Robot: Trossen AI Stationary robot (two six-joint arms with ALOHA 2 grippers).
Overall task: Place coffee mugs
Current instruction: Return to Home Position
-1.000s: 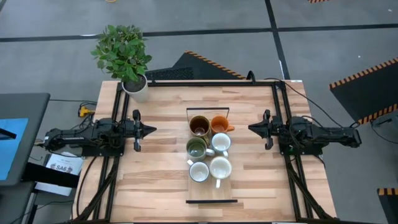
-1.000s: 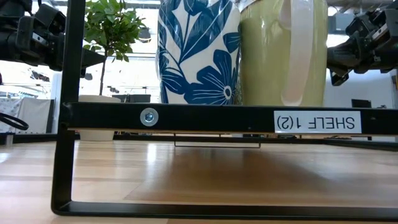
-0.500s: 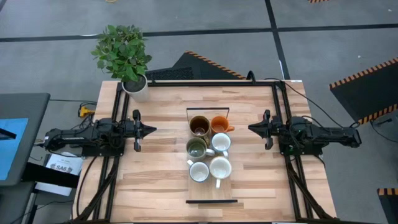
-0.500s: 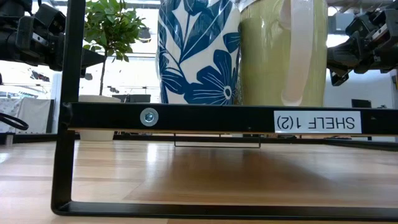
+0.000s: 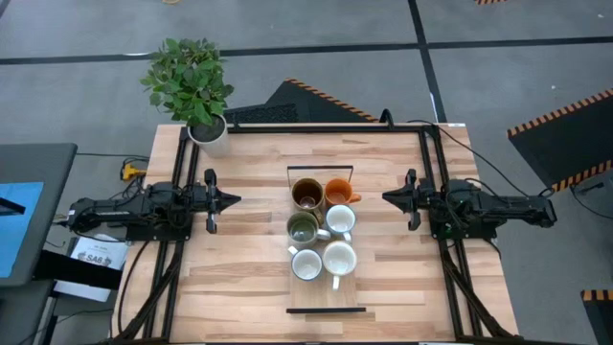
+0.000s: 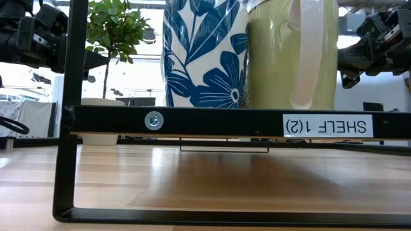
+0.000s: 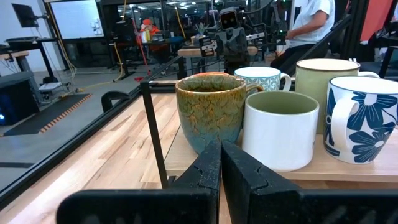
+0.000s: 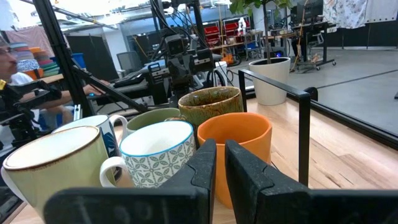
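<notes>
From above, six mugs (image 5: 339, 259) crowd the shelf (image 5: 326, 310) in the middle of the surface (image 5: 249, 278), so placing looks done; left fingers (image 5: 230, 199) and right fingers (image 5: 391, 197) lie parked at either side. Low down, two mugs front the shelf. Both wrist views show empty fingers, the left clenched, the right slightly apart.

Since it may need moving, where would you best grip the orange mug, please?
With the right gripper, pinch the orange mug at its rim on that side, from above: its handle seems to point there, and the brown mug and a white patterned mug stand close on two others.
</notes>
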